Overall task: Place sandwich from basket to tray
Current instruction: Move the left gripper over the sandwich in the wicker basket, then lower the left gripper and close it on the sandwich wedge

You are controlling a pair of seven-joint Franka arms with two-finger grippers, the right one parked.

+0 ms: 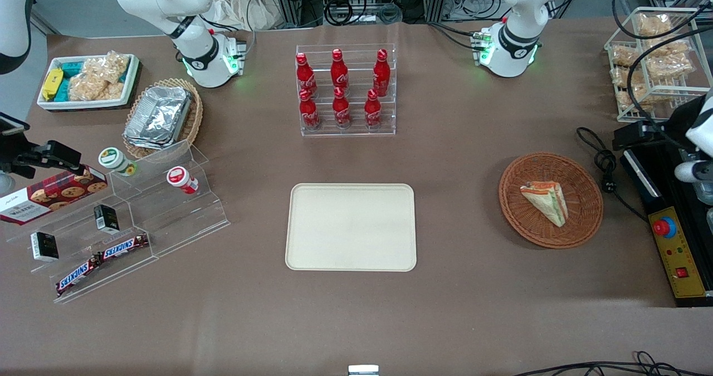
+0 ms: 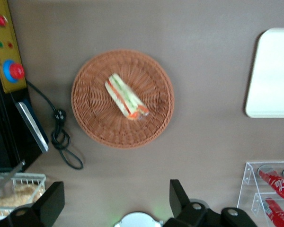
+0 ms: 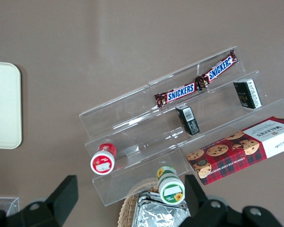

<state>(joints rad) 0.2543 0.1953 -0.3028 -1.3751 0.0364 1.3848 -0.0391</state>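
The sandwich, a clear-wrapped wedge with green and orange filling, lies in the round reddish-brown wicker basket toward the working arm's end of the table. The cream tray lies flat and bare at the table's middle, beside the basket. My left gripper hangs high above the table, well clear of the basket and sandwich. It is open, with its fingers wide apart and nothing between them.
A black control box with a red stop button and a coiled black cable lie close beside the basket. A clear rack of red bottles stands farther from the front camera than the tray. A wire basket of bagged snacks is nearby.
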